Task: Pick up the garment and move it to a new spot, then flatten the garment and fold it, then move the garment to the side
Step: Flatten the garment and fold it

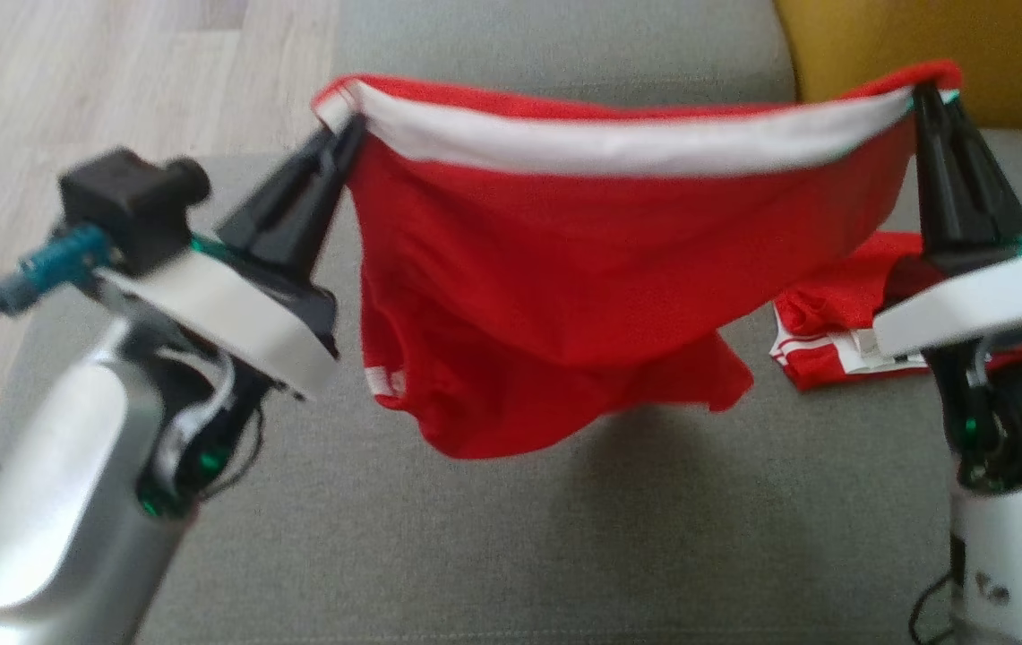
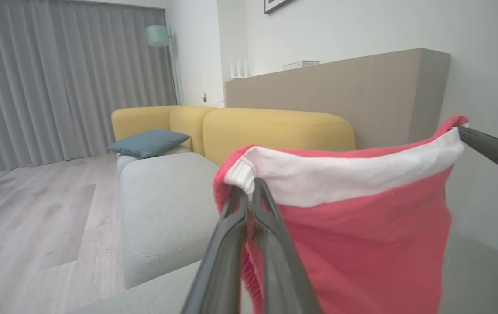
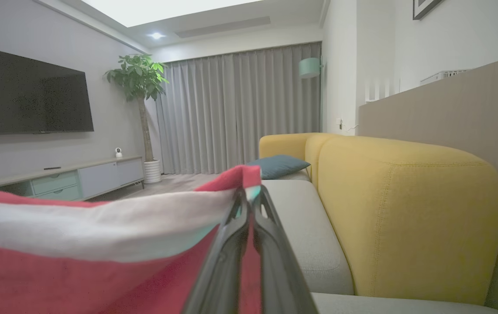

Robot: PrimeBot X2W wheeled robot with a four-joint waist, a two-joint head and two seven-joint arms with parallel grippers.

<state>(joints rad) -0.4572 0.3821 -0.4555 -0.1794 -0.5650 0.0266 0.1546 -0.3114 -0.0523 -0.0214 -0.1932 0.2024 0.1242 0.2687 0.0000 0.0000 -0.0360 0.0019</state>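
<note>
A red garment (image 1: 564,296) with a white waistband hangs stretched in the air between my two grippers, above the grey sofa seat (image 1: 493,546). My left gripper (image 1: 351,125) is shut on the band's left corner, and the left wrist view shows that pinch (image 2: 251,185) on the garment (image 2: 362,244). My right gripper (image 1: 924,92) is shut on the band's right corner; in the right wrist view the fingertips (image 3: 249,196) clamp the garment (image 3: 100,266). The cloth's lower part droops free, just above the seat.
A second red and white garment (image 1: 842,327) lies folded on the seat at the right, partly behind my right arm. A yellow sofa back (image 1: 931,45) rises at the far right. Wooden floor (image 1: 72,81) lies to the left, past the seat's edge.
</note>
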